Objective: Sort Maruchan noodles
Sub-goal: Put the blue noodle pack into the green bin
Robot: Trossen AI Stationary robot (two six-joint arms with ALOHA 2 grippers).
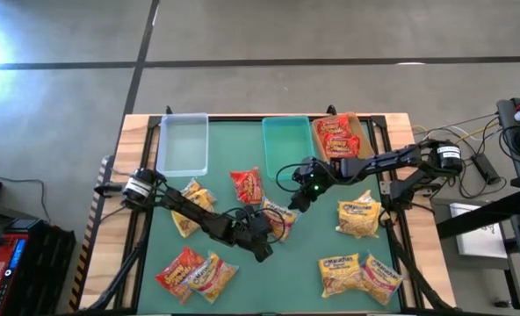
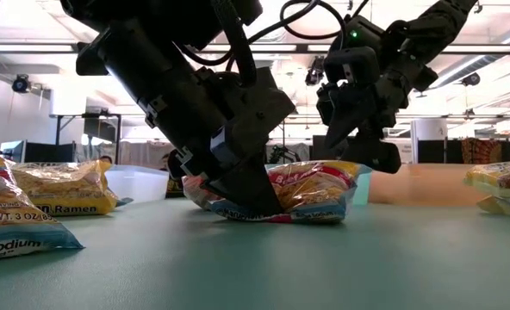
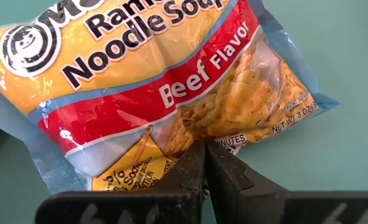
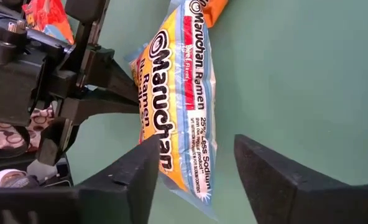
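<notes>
High view: overhead, straight down, far, whole desk [image 1: 330,246] in frame. Low view: at desk-top height, level across desk toward room, close on beef-flavor packet [image 2: 311,194]. Left wrist view: very near, facing same packet [image 3: 153,87] past own fingers. Right wrist view: near, facing down on it [image 4: 181,106]. All four views share this packet [image 1: 278,219].

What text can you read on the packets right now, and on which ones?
"Ramen Noodle Soup", "Beef Flavor": yellow-and-red crinkly plastic noodle packet pinched at its edge by the left hand.
"Maruchan Ramen", "25% Less Sodium": the same packet, right wrist view.
"Ramen": yellow plastic packet, low view.
"Sodium": nearest plastic packet, low view.
Smaller print is unreadable.
</notes>
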